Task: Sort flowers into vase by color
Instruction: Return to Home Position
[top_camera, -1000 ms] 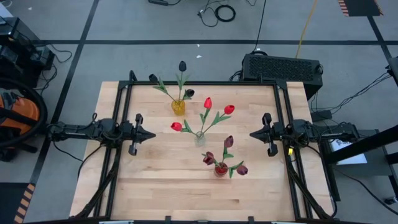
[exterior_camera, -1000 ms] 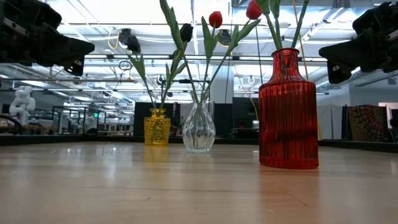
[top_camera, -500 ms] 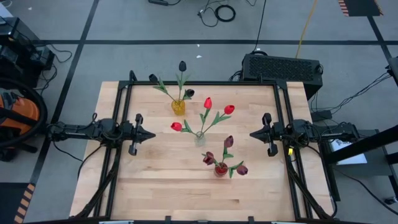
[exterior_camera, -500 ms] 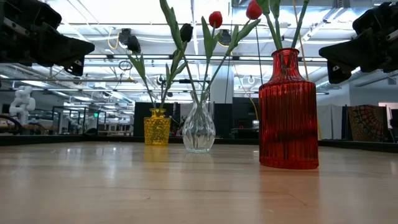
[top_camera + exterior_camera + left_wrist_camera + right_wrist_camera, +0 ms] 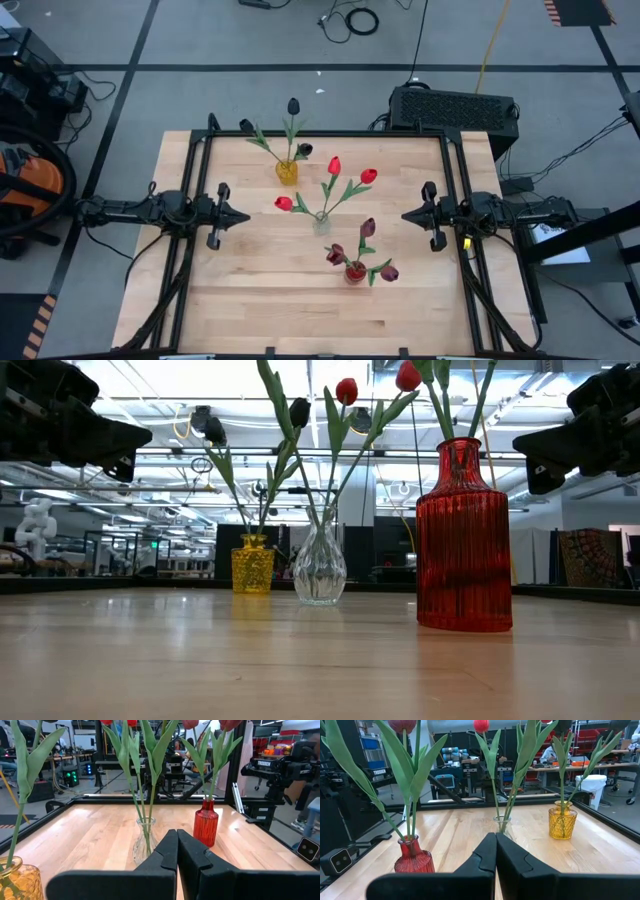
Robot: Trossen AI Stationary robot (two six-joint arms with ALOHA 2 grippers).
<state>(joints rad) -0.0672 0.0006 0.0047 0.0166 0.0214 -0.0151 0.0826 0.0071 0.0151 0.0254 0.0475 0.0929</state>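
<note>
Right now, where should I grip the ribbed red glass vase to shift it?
Likely take the ribbed red glass vase by its narrow neck below the lip, level, from the right gripper side: the body looks wide and dark maroon tulips fan out overhead.

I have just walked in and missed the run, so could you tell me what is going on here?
Nothing is being handled. The left gripper and the right gripper hang shut and empty at opposite sides of the table. The sorting looks finished: near-black tulips stand in the yellow vase, bright red tulips in the clear vase, dark maroon tulips in the red vase.
</note>
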